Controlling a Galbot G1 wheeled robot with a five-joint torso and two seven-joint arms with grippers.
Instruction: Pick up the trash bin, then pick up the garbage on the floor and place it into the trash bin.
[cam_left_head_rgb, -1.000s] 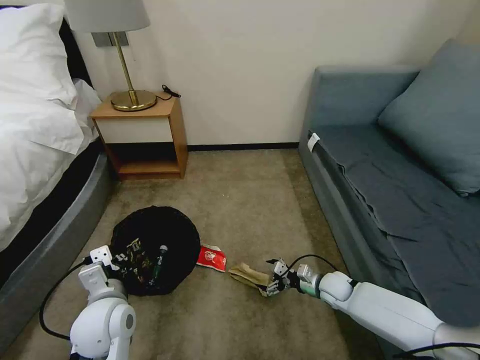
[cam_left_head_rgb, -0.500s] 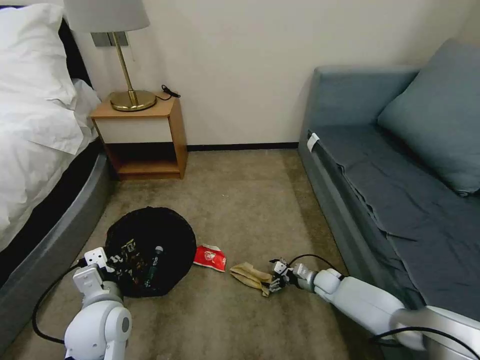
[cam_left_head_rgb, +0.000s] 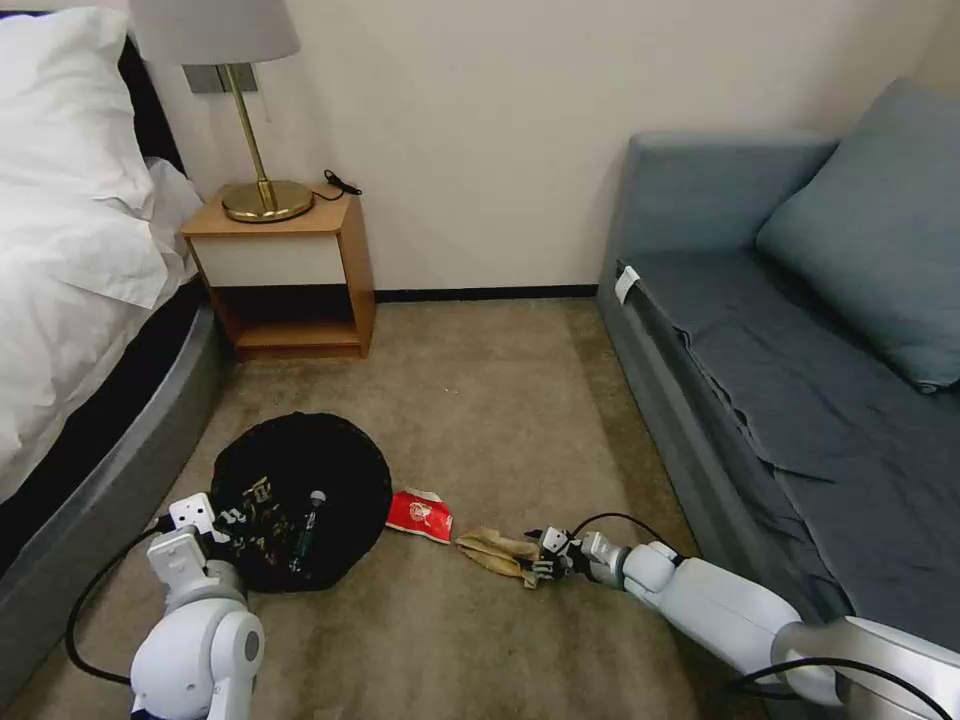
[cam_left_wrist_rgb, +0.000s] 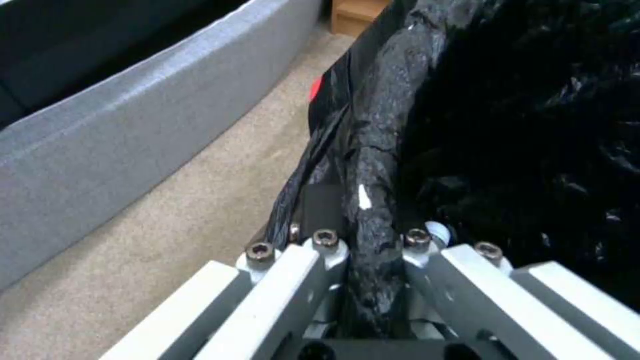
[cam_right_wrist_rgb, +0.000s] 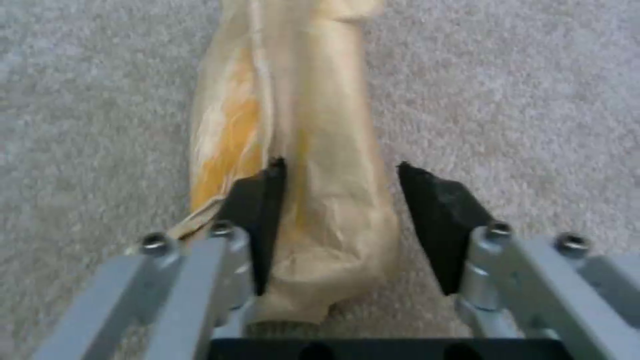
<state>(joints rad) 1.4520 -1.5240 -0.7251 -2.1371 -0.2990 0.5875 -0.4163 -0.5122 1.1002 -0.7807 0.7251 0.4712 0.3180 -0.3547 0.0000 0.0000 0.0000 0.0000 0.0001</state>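
Observation:
The trash bin (cam_left_head_rgb: 300, 470), round and lined with a black bag, is at the left. My left gripper (cam_left_head_rgb: 226, 520) is shut on its near rim; the left wrist view shows the bag-covered rim (cam_left_wrist_rgb: 377, 150) pinched in the left gripper (cam_left_wrist_rgb: 370, 240). A small bottle (cam_left_head_rgb: 308, 522) and a printed wrapper (cam_left_head_rgb: 260, 497) lie inside. On the carpet are a red-white packet (cam_left_head_rgb: 421, 516) and a long tan-yellow wrapper (cam_left_head_rgb: 492, 550). My right gripper (cam_left_head_rgb: 531, 563) is low at that wrapper's near end. In the right wrist view, the right gripper (cam_right_wrist_rgb: 337, 200) is open and straddles the wrapper (cam_right_wrist_rgb: 307, 115).
A bed (cam_left_head_rgb: 70, 300) with a grey base runs along the left, close to the bin. A wooden nightstand (cam_left_head_rgb: 285, 270) with a brass lamp (cam_left_head_rgb: 262, 150) stands against the far wall. A grey-blue sofa (cam_left_head_rgb: 800, 380) fills the right side. Open carpet (cam_left_head_rgb: 480, 400) lies between them.
The bin and my left gripper have shifted a little to the left. My right arm has dropped lower and reached further left, bringing its open fingers around the wrapper's end.

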